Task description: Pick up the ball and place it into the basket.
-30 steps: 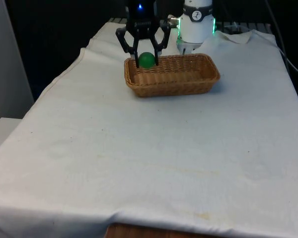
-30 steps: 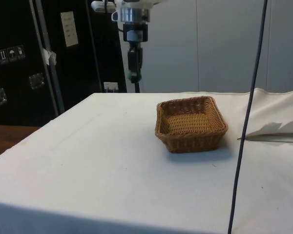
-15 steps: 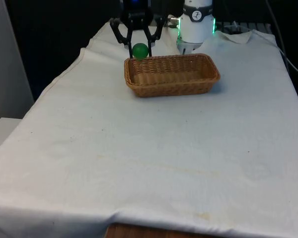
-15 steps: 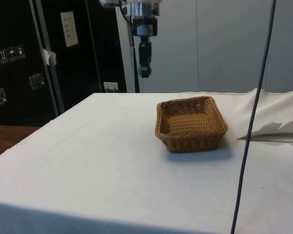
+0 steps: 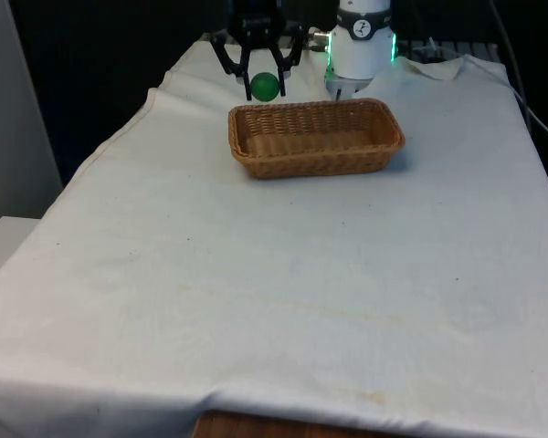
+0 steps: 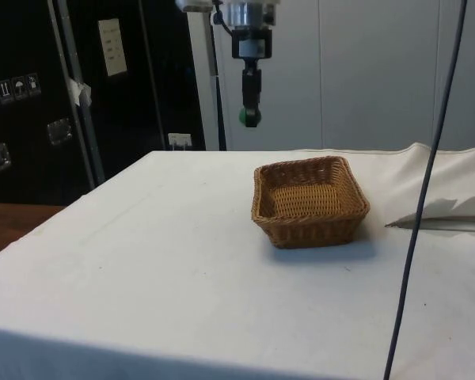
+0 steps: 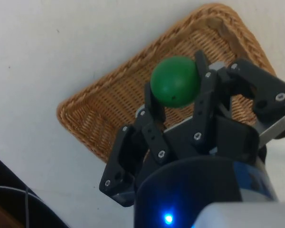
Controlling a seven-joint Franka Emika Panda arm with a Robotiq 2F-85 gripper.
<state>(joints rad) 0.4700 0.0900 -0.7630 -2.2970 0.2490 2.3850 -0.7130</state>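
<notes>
While no brand or readable word shows on the task's things, the side view has a pale sheet [image 6: 112,47] of print too small to read fixed to the dark cabinets [image 6: 32,95], and beside it a row of small white handling pictograms [image 6: 12,89].

A white cloth [image 5: 283,274] covers the surface, creased faintly and marked with a few pale stains near the front edge, where a strip of brown wood [image 5: 283,426] peeks out under the hem. In the side view the cloth bunches into a fold [image 6: 451,186] past the basket, a dark cable [image 6: 427,190] hangs down across the picture, and a light wall [image 6: 364,71] stands behind.

The black pincer [image 5: 264,84] hangs high above the surface, clamped on the green ball [image 5: 266,87], its two fingers [image 7: 154,102] pressing the ball from either side. In the side view the pincer [image 6: 250,117] points straight down with the ball [image 6: 249,117] at its tip, off to one side of the basket's rim and well above it. The wrist view sets the ball [image 7: 175,81] over the woven floor of the basket [image 7: 109,109].

The wicker basket [image 5: 315,137] sits on the cloth at the surface's far end, oblong, tan, with nothing inside it; the side view shows it [image 6: 309,200] upright, casting a soft shadow.
</notes>
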